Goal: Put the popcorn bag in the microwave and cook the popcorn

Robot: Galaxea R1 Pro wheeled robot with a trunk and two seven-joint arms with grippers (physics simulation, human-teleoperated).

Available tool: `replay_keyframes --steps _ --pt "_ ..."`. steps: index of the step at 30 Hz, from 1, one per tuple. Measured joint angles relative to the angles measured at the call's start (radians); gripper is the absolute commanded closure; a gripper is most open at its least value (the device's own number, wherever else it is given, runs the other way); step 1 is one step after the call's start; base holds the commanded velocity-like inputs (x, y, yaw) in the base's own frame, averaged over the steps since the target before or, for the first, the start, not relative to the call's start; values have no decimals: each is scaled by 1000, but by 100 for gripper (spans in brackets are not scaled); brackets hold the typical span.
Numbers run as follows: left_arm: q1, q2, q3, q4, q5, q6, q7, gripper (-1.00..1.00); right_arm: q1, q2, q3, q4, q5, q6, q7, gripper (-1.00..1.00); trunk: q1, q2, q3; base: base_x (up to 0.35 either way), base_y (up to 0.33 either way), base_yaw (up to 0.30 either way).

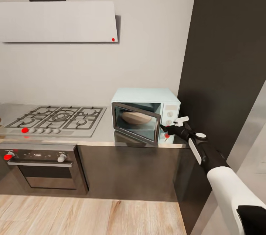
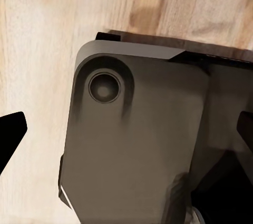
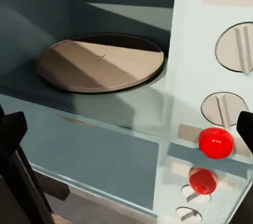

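The pale blue microwave [image 1: 146, 117] stands on the grey steel countertop [image 1: 99, 137], its dark-framed glass door [image 1: 136, 121] swung partly open. My right gripper [image 1: 165, 128] is at the door's free edge, just in front of the dial panel [image 1: 170, 115]. In the right wrist view the right gripper [image 3: 128, 129] is open, one dark fingertip [image 3: 10, 132] at each side. Between them I see the microwave's cavity, a round tan turntable [image 3: 100, 61], two dials and a red button [image 3: 216, 143]. The popcorn bag and popcorn are out of view. My left gripper [image 2: 126, 132] hangs open over the robot base.
A gas hob [image 1: 55, 117] lies left of the microwave, with a built-in steel oven [image 1: 44, 165] below and a range hood [image 1: 59, 21] above. A tall dark cabinet [image 1: 225, 61] rises right of the microwave. The floor [image 1: 92, 216] is pale wood.
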Motion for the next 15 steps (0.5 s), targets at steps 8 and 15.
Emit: replay_keyframes --steps 8,15 --pt "0 0 0 0 -1 -1 0 -100 0 -10 2 -1 1 -1 48 -100 0 0 0 0 0 0" --pt "1 0 0 1 0 -1 0 -100 0 0 2 -2 -8 2 186 -100 0 0 0 0 0 0"
